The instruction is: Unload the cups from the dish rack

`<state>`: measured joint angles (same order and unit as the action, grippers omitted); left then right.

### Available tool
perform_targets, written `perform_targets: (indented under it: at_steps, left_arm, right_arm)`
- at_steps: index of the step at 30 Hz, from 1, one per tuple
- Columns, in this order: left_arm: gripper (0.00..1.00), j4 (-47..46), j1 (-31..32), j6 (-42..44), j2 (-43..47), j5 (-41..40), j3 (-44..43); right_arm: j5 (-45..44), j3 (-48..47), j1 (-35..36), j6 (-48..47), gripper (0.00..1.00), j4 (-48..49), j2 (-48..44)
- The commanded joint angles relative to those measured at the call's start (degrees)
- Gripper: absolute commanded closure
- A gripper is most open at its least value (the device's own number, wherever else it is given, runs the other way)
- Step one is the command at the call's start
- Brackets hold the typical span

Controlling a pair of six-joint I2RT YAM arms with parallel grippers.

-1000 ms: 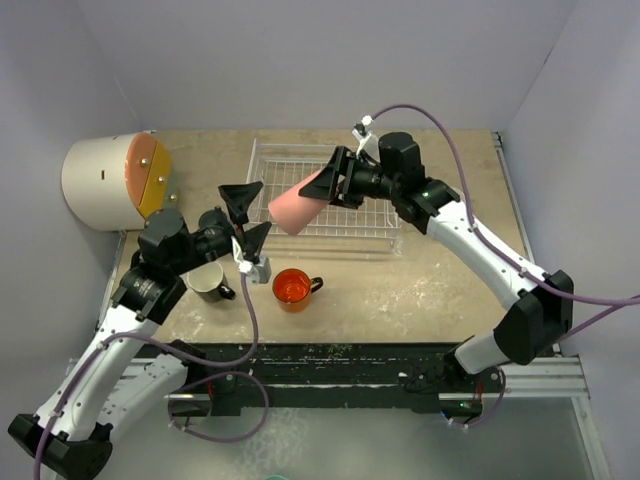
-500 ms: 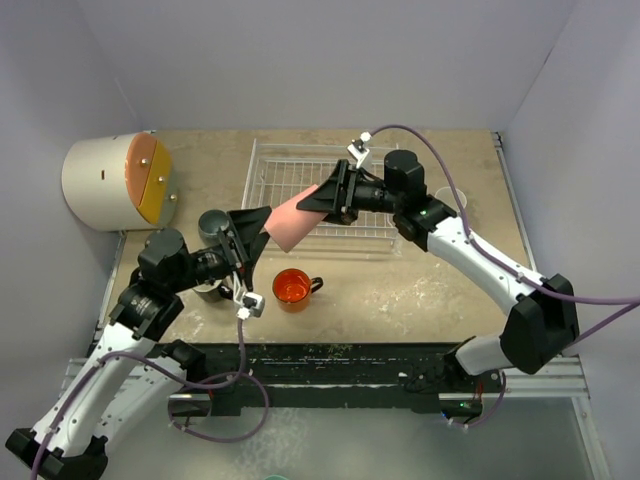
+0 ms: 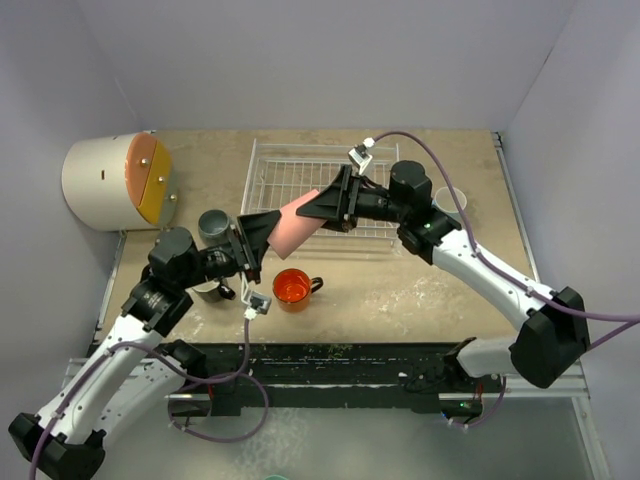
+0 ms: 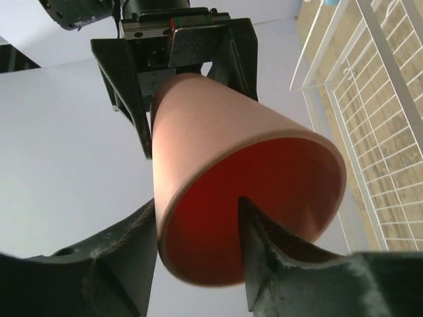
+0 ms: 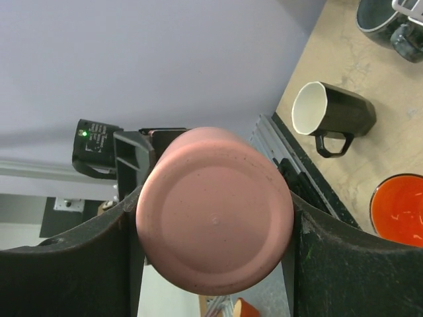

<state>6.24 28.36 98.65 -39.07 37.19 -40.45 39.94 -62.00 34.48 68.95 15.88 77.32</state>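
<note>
R claw (image 5: 211,231) clamps base of pink handleless tumbler (image 3: 292,225), held sideways in air by front-left corner of white wire dish rack (image 3: 300,165). L claw (image 4: 195,203) open astride its rim, one finger inside, one outside.

Pink tumbler (image 5: 213,244) looks matt ceramic (finely speckled); dish rack (image 3: 290,165) is white wire.

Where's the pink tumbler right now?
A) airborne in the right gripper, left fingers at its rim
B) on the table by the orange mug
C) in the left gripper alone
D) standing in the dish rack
A: the right gripper clamps the pink tumbler by its base in mid-air, and the left gripper has one finger inside its rim, one outside.
</note>
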Motion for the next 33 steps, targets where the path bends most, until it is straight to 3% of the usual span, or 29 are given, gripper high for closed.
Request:
perform_targets:
  at_steps: [1, 3, 5, 8, 12, 15, 22, 27, 33]
  left_arm:
    - [0.62, -5.73, 2.84, 0.67, -1.89, 0.86, -0.96]
    - [0.98, -6.08, 4.89, 0.85, -2.73, -0.18, -1.66]
    - [1.00, -3.48, 6.84, 1.82, -3.52, -1.82, -2.89]
    - [1.00, 1.06, 7.91, 1.77, -4.14, -2.91, -5.07]
    - [1.00, 8.06, 9.50, -3.08, -5.55, -4.43, -9.04]
    - [1.00, 13.53, 13.12, -12.15, -10.17, -7.51, -15.46]
    - [1.00, 37.93, 18.46, -38.26, -31.65, -13.72, -40.97]
    - [1.00, 57.50, 21.52, -47.44, -47.58, -15.08, -56.26]
    - [1.00, 69.89, 28.39, -54.35, -66.15, -23.42, -70.51]
  right_arm:
    - [-1.46, -0.01, 1.25, 1.42, 0.74, 3.90, -2.60]
    - [-1.87, 0.20, 1.35, 1.14, 0.74, 3.65, -2.77]
    - [-0.66, 0.42, 1.29, 0.74, 0.66, 1.92, -3.15]
    - [-1.72, -0.35, -1.22, -2.20, 0.46, -1.41, -4.38]
    - [-8.78, -5.50, -10.25, -16.01, 0.16, -19.14, -6.64]
    - [-16.47, -11.55, -17.83, -25.51, 0.08, -32.89, -6.75]
    - [-32.67, -20.68, -22.97, -35.45, 0.04, -44.29, -9.11]
    - [-40.45, -23.50, -23.70, -37.93, 0.03, -48.36, -9.73]
    - [-45.63, -19.56, -24.49, -37.64, 0.03, -50.66, -12.51]
